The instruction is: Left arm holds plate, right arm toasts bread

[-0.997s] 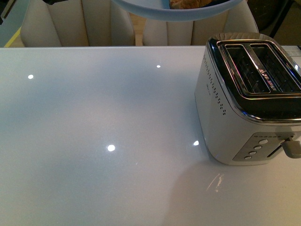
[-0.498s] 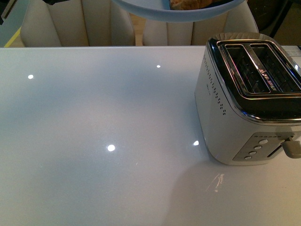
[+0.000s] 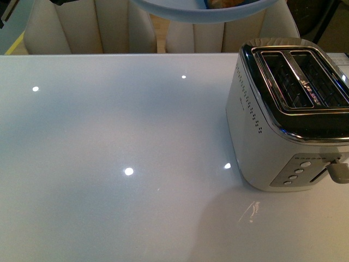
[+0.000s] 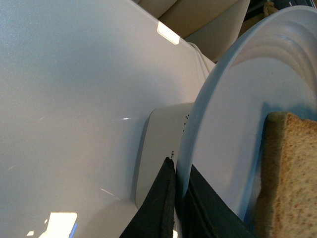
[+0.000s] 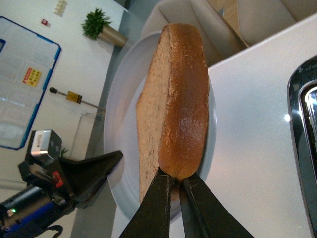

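Observation:
The pale blue-grey plate [image 3: 180, 12] hangs in the air at the top edge of the front view, above the far side of the table. My left gripper [image 4: 179, 171] is shut on the plate's rim [image 4: 208, 99]. The slice of brown bread [image 5: 173, 104] stands on edge over the plate [image 5: 119, 124], and my right gripper [image 5: 173, 179] is shut on its crust. The bread also shows in the left wrist view [image 4: 287, 178] and as a sliver in the front view [image 3: 226, 3]. Only dark parts of my left gripper show at the top left corner of the front view.
A white and chrome two-slot toaster [image 3: 289, 109] stands at the table's right side, slots empty, its lever [image 3: 338, 172] at the front. The glossy white table [image 3: 120, 164] spreads to the left. Beige chairs [image 3: 82, 27] stand behind the far edge.
The bread has risen on the plate: less of it shows at the top edge of the front view. The plate and toaster have stayed put.

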Available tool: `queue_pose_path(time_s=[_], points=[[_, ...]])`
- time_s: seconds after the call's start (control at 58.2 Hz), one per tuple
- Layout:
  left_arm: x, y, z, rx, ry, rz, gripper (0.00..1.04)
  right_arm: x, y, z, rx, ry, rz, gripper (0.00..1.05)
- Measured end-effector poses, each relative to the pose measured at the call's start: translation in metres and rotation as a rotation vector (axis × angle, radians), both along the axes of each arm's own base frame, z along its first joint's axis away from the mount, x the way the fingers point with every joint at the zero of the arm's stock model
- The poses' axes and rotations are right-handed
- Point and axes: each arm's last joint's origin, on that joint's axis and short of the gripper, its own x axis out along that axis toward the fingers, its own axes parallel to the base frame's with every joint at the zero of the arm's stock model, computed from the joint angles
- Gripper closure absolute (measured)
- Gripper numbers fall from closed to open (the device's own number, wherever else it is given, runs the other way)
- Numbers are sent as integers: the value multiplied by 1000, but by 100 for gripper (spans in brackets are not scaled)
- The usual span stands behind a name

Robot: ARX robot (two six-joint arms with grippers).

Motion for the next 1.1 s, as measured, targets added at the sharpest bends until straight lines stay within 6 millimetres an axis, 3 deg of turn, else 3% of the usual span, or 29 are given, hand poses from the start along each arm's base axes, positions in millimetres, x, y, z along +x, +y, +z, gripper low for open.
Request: queue_pose_path(time_s=[0.241, 0.327, 0.43, 0.55, 0.705, 1.1], points=[[0, 0, 0, 0, 0, 0, 102, -12, -26, 43, -18, -158, -96, 102], [0, 0, 0, -1, 0, 0, 102, -25, -43, 67, -84, -272, -158, 102], [0, 0, 0, -2, 1, 1, 102, -34, -52, 75, -214, -350, -202, 102], [0, 0, 0, -2, 1, 2, 102, -38, -53, 66, -340, -390, -207, 102], [0, 0, 0, -3, 1, 2, 102, -37, -49, 36, -499, -390, -193, 102], [0, 0, 0, -3, 1, 2, 102, -25, -33, -13, -681, -362, -125, 102]])
